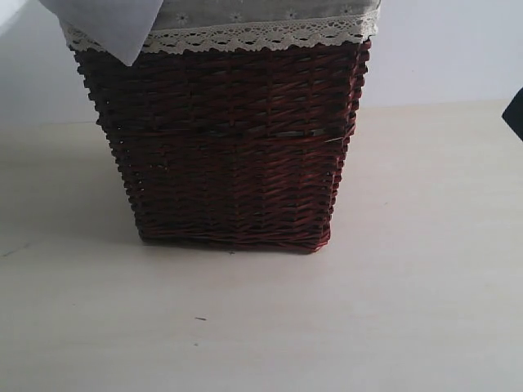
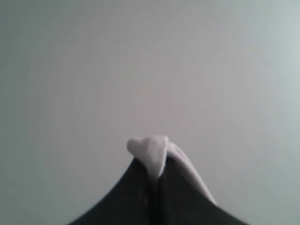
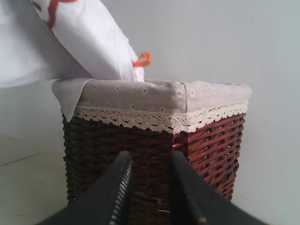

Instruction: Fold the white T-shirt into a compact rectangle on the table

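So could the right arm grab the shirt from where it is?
Probably not yet: the right gripper faces the basket low down, with the shirt above its rim. Rising looks unobstructed.

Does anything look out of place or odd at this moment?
The white T-shirt is not flat on the table. It drapes over the lace-trimmed rim of the wicker basket, with a bunched bit pinched in the shut left gripper. Nothing looks spilled or damaged.
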You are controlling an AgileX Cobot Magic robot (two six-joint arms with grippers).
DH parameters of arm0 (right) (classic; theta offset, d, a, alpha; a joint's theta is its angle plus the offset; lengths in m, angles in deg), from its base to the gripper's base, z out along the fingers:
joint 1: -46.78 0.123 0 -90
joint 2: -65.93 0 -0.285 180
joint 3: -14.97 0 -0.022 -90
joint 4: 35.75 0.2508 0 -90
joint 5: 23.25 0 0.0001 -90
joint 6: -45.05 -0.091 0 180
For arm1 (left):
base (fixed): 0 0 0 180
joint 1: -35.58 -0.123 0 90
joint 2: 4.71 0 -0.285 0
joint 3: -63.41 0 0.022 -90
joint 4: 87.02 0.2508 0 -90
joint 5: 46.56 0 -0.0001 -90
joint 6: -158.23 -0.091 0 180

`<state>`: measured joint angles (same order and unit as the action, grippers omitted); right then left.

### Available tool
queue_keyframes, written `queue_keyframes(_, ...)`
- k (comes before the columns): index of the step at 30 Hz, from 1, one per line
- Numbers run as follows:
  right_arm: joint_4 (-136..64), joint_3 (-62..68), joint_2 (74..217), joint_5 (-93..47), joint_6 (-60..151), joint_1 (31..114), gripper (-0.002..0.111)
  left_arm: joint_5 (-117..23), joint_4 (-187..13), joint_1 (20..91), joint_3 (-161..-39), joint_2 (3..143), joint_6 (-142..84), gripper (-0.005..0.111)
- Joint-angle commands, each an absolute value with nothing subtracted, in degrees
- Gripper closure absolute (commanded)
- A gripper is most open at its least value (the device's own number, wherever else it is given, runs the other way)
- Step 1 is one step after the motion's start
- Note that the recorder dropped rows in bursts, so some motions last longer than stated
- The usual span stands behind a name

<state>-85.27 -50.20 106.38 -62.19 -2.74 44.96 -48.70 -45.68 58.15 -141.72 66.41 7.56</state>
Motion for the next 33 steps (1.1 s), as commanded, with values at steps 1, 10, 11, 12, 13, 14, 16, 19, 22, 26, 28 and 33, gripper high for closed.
queue_keyframes(1,-85.3,-49.81,107.76,-61.97,-2.95,45.13,0.081,-47.78,-46.09,58.53,-147.85,65.7,8.69,0.107)
queue_keyframes(10,-85.3,-49.81,108.49,-62.1,-2.95,45.13,0.081,-45.66,-50.88,58.53,-152.05,64.24,16.5,0.107)
queue_keyframes(11,-85.3,-49.81,108.49,-62.1,-2.95,45.13,0.081,-44.5,-50.88,58.53,-152.34,64.12,17.09,0.107)
queue_keyframes(12,-85.3,-49.81,108.49,-62.1,-2.95,45.13,0.081,-42.99,-50.88,58.53,-152.84,63.83,18.14,0.107)
queue_keyframes(13,-85.3,-49.81,108.49,-62.1,-2.95,45.13,0.081,-41.79,-50.65,58.53,-153.13,63.61,19.36,0.107)
queue_keyframes(14,-85.3,-49.81,108.49,-62.1,-2.95,45.13,0.081,-41.22,-49.54,58.53,-153.24,63.3,20.79,0.107)
queue_keyframes(16,-85.3,-49.81,108.49,-62.1,-2.95,45.13,0.081,-42.21,-47.24,58.53,-153.37,62.69,25.12,0.107)
queue_keyframes(19,-85.3,-49.81,108.49,-62.1,-2.95,45.13,0.081,-49.88,-45.69,58.53,-153.14,62.71,32.12,0.107)
queue_keyframes(22,-85.3,-49.81,108.49,-62.1,-2.95,45.13,0.081,-58.54,-50.12,58.53,-150.62,62.71,31.02,0.107)
queue_keyframes(26,-85.3,-49.81,108.49,-62.1,-2.95,45.13,0.081,-69.54,-66.37,58.53,-145.9,63.11,12.13,0.107)
queue_keyframes(28,-85.3,-49.81,108.49,-62.1,-2.95,45.13,0.081,-74.59,-77.82,58.53,-144.48,64.08,-1.3,0.107)
queue_keyframes(33,-85.3,-49.81,108.49,-62.1,-2.95,45.13,0.081,-87.4,-114.06,58.53,-143.76,69.03,-29.26,0.107)
